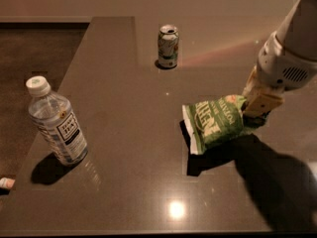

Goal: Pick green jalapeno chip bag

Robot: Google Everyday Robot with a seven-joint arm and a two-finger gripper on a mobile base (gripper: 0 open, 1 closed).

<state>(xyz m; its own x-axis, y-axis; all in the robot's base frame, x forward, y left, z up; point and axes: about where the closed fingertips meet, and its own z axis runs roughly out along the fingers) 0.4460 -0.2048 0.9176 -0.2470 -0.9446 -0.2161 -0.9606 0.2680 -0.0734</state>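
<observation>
The green jalapeno chip bag (pixel 215 122), crinkled green foil with white lettering, hangs tilted just above the dark table (pixel 124 98) at the right. Its shadow lies on the table below it. My gripper (pixel 255 107), with tan fingers on a white arm coming in from the upper right, is shut on the bag's right end. The fingertips are partly hidden by the bag's edge.
A green-and-white drink can (pixel 168 46) stands at the back centre. A clear water bottle (pixel 57 125) with a white cap stands at the front left. A small white object (pixel 6 183) lies off the table's left edge on the floor.
</observation>
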